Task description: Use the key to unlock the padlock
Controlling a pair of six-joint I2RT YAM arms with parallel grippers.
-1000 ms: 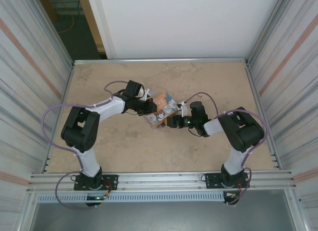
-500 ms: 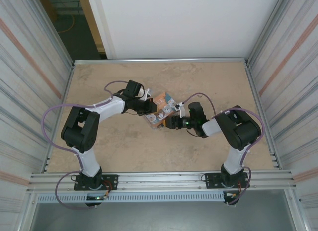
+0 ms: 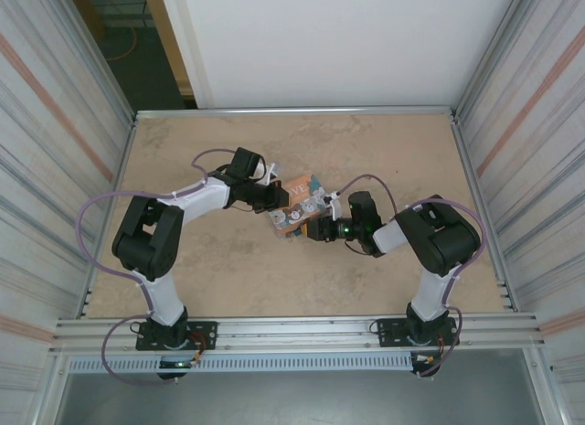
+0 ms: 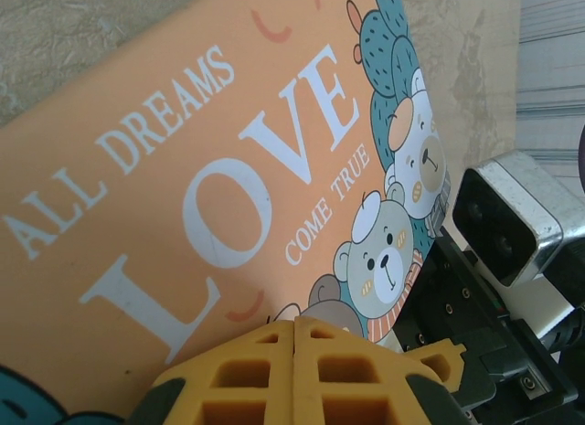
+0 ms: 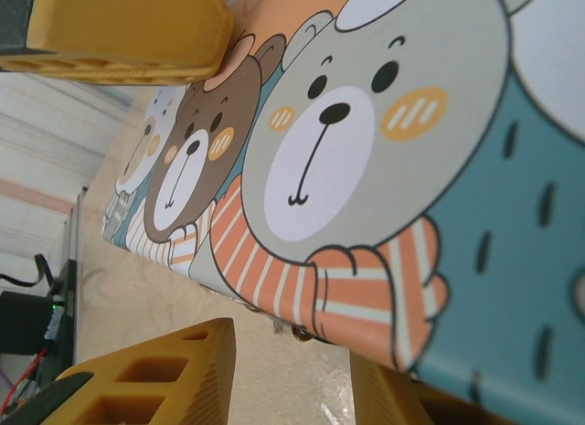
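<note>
**Entry: tin flanked by both grippers, lock not yet engaged**

- Left gripper (image 4: 294, 328): we record its fingers pressed together, no gap at the seam. Whether a key is pinched there we cannot tell. The tin (image 4: 228, 215) lies just beyond the fingertips, its lid facing them.
- Right gripper (image 5: 228, 183): we record the fingers spread, side by side at the tin's lower edge. The tin's bear-printed corner sits above them. We see no clear contact on either side.
- Padlock: we cannot place it with certainty. A small silvery bit (image 5: 291, 330) peeks out at the tin's lower edge, between the right fingers. It may belong to the lock.
- Step in hand, as we judge it: securing the tin so the lock can be reached. Unlocking itself appears not yet begun.
- Next move, as we judge it: the right fingers need a firm hold near that edge. The left fingertips must then line up finely with the keyhole, which calls for a steady tin.
</note>
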